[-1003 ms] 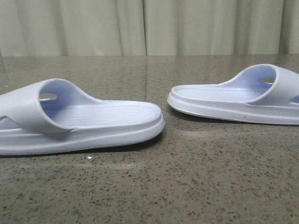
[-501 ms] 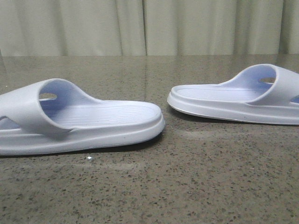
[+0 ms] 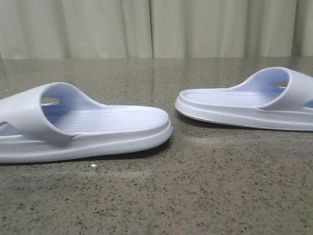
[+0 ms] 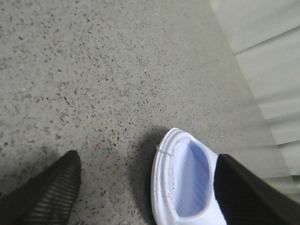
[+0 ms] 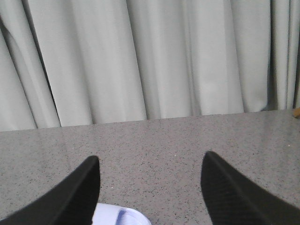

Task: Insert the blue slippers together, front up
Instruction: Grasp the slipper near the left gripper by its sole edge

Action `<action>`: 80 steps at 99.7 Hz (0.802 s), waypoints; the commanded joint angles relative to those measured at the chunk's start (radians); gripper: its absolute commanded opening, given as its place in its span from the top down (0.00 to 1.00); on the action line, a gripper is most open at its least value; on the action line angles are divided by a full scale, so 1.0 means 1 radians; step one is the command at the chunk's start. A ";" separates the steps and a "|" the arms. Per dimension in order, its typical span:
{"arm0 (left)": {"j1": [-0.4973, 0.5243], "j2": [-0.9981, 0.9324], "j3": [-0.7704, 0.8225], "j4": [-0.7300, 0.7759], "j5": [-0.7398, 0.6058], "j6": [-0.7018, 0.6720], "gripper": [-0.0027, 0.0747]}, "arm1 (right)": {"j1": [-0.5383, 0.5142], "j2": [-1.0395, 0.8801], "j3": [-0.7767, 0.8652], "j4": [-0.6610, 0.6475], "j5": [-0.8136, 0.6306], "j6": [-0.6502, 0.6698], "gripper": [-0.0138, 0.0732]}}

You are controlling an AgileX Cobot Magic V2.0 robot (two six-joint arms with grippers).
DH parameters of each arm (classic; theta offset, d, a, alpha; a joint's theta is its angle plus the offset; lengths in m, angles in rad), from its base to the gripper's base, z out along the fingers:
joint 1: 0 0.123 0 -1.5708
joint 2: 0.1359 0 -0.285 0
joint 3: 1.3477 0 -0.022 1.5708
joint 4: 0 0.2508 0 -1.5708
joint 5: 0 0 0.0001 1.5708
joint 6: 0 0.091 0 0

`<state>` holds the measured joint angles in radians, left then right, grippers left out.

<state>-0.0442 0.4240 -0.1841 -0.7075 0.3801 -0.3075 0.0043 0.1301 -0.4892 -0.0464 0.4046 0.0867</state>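
Slippers: two pale blue-lilac foam slides, left slipper (image 3: 83,129) and right slipper (image 3: 244,100), lie sole-down and well apart on the speckled grey stone desk (image 3: 195,196).
My left hand (image 4: 145,187): released, spread above one slipper's end.
My right hand (image 5: 150,187): released, empty.
Progress: nothing joined yet; grasping, nesting, standing front-up all remain.

No text, label, brand, number or sign can be read anywhere: none on the slippers (image 3: 83,125), none on the desk (image 3: 195,196), none on the curtain (image 5: 150,61).
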 commanded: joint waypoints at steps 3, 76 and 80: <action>0.001 0.043 -0.027 -0.037 -0.060 -0.006 0.30 | -0.007 0.024 -0.026 -0.001 -0.084 -0.005 0.38; 0.001 0.228 -0.029 -0.370 -0.038 0.325 0.30 | -0.007 0.024 -0.026 0.001 -0.084 -0.005 0.38; 0.001 0.242 -0.029 -0.411 -0.036 0.359 0.30 | -0.007 0.024 -0.026 0.001 -0.084 -0.005 0.38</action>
<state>-0.0442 0.6218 -0.1953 -1.0260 0.3353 -0.0222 0.0043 0.1301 -0.4892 -0.0461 0.4046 0.0867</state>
